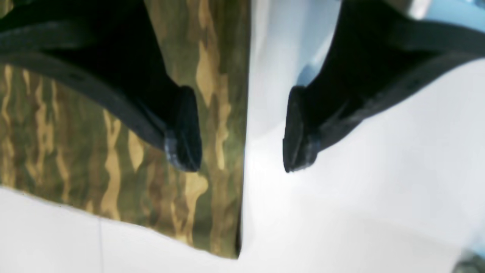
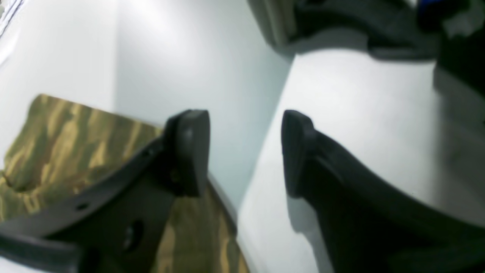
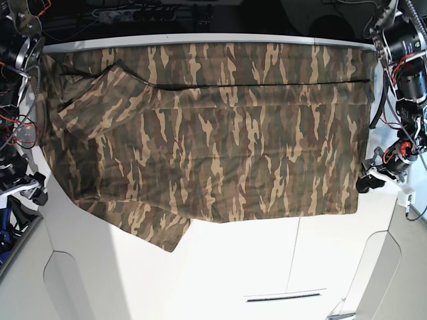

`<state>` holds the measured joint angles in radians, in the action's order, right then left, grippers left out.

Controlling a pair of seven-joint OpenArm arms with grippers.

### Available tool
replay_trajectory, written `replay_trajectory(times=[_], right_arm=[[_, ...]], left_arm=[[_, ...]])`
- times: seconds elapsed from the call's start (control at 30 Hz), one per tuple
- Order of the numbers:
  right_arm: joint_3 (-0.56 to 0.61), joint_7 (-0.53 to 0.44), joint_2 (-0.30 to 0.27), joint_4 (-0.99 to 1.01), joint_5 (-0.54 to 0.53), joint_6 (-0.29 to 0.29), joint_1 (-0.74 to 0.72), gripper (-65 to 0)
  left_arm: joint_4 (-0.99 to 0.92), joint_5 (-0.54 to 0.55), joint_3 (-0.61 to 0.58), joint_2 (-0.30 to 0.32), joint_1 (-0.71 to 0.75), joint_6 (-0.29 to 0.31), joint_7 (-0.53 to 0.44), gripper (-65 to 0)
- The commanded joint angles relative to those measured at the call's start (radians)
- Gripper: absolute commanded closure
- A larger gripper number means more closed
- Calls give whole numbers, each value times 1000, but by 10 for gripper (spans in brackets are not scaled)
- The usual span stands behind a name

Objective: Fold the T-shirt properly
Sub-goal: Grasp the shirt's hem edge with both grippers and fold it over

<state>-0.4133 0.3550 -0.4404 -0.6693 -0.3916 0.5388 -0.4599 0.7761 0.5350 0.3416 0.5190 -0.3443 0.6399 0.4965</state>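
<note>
- While the T-shirt (image 3: 220, 133) lies spread across the white table (image 3: 267, 267) with one long fold already running near the far edge, I judge I'm between folds, lining up the next grab.
- My left gripper (image 1: 242, 129) hangs with its fingers spread and nothing between them, straddling the shirt's straight side edge: one fingertip over camouflage, the other over bare table.
- My right gripper (image 2: 245, 151) is likewise spread and empty, one finger above the cloth, the other over white surface; that view is blurred, so I can't tell its height above the cloth.
- Next I'd guess each gripper needs to drop onto a hem corner and pinch it cleanly, catching both layers.
- Edges: in the base view the near hem runs fairly straight, with a sleeve poking out toward me at the lower left.
- Room: the near half of the table looks bare, giving open space to carry fabric; the arm bases crowd both sides.
</note>
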Motion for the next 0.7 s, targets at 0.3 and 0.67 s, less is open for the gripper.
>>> replay_trajectory(times=[0.3,0.67], right_arm=[[9,-26,68,92,18,32,-27,-302],[10,-18,131,92,18,43,-27,-189]], left_arm=[[-73,22,3,-26,-38,7,-26,-372],[-73,22,4,-56,-38,8,3,-273]])
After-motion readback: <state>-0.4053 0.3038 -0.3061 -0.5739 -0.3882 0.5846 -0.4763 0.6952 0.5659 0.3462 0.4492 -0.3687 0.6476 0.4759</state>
